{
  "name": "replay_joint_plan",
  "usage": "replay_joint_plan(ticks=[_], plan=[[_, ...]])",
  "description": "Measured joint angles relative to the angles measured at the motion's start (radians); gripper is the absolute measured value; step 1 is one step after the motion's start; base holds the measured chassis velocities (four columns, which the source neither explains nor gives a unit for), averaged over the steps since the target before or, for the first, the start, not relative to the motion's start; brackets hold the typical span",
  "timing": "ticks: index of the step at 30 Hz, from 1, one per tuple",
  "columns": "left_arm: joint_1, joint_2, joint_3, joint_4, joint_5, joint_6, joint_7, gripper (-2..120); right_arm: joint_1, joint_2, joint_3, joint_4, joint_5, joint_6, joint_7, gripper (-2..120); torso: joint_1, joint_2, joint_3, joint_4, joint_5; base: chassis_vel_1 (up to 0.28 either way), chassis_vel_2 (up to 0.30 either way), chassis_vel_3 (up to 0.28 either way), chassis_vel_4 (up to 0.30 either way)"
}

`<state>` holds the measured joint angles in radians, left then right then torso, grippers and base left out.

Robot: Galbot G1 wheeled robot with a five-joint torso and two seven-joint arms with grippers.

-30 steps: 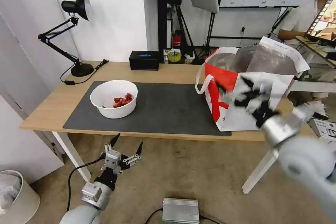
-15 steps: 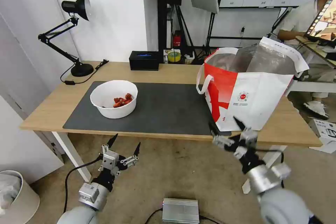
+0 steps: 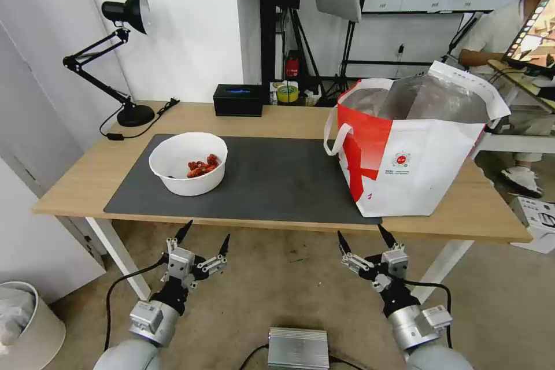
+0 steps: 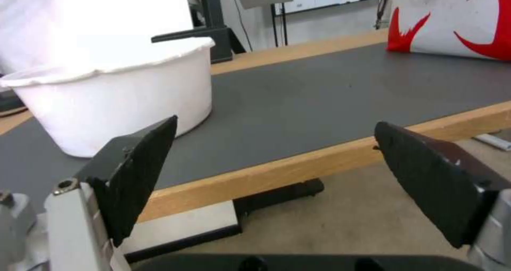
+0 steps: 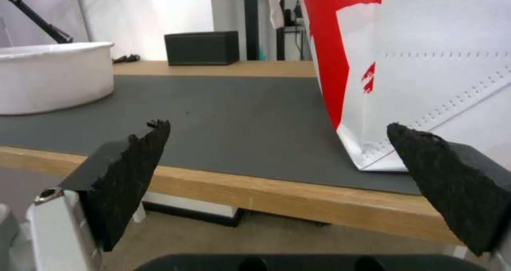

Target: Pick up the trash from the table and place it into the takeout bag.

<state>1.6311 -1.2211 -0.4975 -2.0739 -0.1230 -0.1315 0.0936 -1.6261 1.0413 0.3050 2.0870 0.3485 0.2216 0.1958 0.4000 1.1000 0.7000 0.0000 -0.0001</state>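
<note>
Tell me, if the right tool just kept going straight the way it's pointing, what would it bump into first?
Probably the table's front edge: the open right tool sits just below it, aimed forward. Slightly higher, it would meet the takeout bag.

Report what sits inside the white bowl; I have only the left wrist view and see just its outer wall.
Observer: The white bowl holds a small heap of red scraps toward its right side.
Operator: Now describe the takeout bag's top.
Observer: The takeout bag stands upright on the table's right end, with its mouth open and the silver foil lining showing.
Operator: Locate the right gripper.
Observer: The right gripper hangs below the table's front edge, in front of the bag. Its jaws are open and empty, and it is about level with the left gripper.
</note>
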Motion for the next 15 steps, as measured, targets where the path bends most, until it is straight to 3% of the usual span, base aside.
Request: replay_joint_plan(ticks=[9,15], plan=[[-0.015,0.009,0.000,0.013,-0.013,0.000,0.000,100,0.002,-0.002,0.000,0.001,0.002,-0.001,0.001,100,0.000,0.000,0.000,0.0001,0.0000,0.000,0.000,0.000,0.000],[-0.043,0.048,-0.042,-0.006,-0.081,0.023,-0.006,100,0.003,-0.003,0.000,0.002,0.004,-0.002,0.002,100,0.000,0.000,0.000,0.0001,0.0000,0.000,0.000,0.000,0.000]])
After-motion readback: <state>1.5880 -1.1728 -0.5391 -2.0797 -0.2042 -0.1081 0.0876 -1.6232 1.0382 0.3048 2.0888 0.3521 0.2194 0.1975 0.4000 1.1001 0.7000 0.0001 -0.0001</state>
